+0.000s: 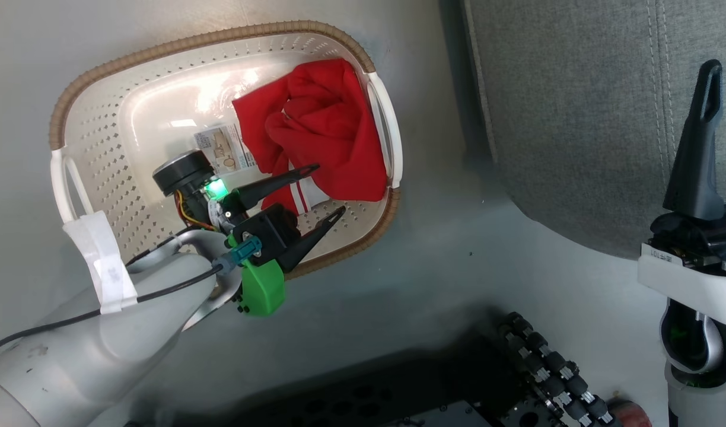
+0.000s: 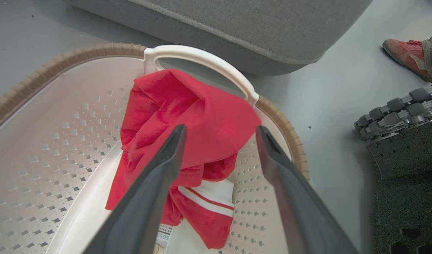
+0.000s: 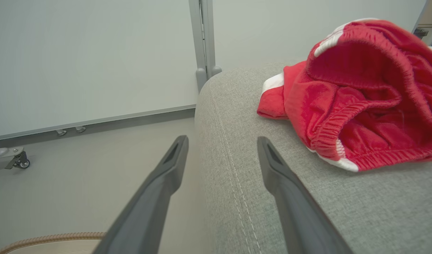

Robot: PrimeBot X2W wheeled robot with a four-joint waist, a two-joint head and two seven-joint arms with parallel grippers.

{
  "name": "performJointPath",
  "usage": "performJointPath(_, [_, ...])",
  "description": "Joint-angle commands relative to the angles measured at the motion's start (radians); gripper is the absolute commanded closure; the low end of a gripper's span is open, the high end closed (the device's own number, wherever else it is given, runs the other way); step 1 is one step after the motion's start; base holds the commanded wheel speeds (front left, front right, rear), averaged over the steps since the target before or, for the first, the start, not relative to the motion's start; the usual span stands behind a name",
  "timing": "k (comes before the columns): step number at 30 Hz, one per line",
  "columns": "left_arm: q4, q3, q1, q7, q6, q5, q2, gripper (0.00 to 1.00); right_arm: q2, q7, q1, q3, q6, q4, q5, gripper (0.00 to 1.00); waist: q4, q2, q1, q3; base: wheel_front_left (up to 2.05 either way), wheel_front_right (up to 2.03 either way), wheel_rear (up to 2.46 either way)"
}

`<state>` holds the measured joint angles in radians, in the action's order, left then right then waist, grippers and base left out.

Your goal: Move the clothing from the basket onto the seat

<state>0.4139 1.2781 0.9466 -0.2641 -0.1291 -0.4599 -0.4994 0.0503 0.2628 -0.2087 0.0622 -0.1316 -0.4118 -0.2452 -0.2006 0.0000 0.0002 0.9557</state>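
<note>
Room in the basket: the basket [image 1: 179, 44] stood on bare grey floor [image 1: 446, 249]. The half of its perforated bottom away from the seat lay open, with a paper label [image 1: 223, 148] showing.
Basket's edge: the white handle [image 2: 202, 60] and brown rim faced the seat [image 1: 576, 118], with a strip of floor between basket and seat.
Left gripper: the left gripper [image 2: 220, 129] hung inside the basket with its jaws spread wide and nothing held. Its tips were close over the cloth; contact could not be told.
Right gripper: the right gripper [image 3: 222, 140] was beyond the basket, over the seat's stitched edge, fingers wide apart and empty.
Clothing: the red garment [image 1: 327, 130] lay bunched in the basket against the handle-side wall. The second garment [image 3: 360, 106] lay outside the basket, on the seat.
Around: the robot's dark base [image 1: 547, 362] with rollers stood near the basket's seat side. A person's red shoe [image 2: 406, 56] rested on the floor farther from the basket.
</note>
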Motion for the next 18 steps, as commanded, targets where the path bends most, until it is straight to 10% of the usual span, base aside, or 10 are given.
performJointPath(1, [0.007, 0.001, 0.025, 0.000, -0.003, 0.024, 0.002, 0.00, 0.000, 0.003, -0.001, 0.008, 0.002, -0.010, -0.007, 0.00, -0.014, 0.0000, -0.0002, 0.034, 0.00, 0.00, 0.00])
performJointPath(18, [0.130, -0.069, 0.028, 0.000, 0.015, 0.296, 0.122, 0.00, 0.000, 0.003, 0.037, 0.068, 0.002, -0.075, -0.029, 0.00, 0.004, 0.0000, -0.0002, 0.044, 0.00, 0.00, 0.00])
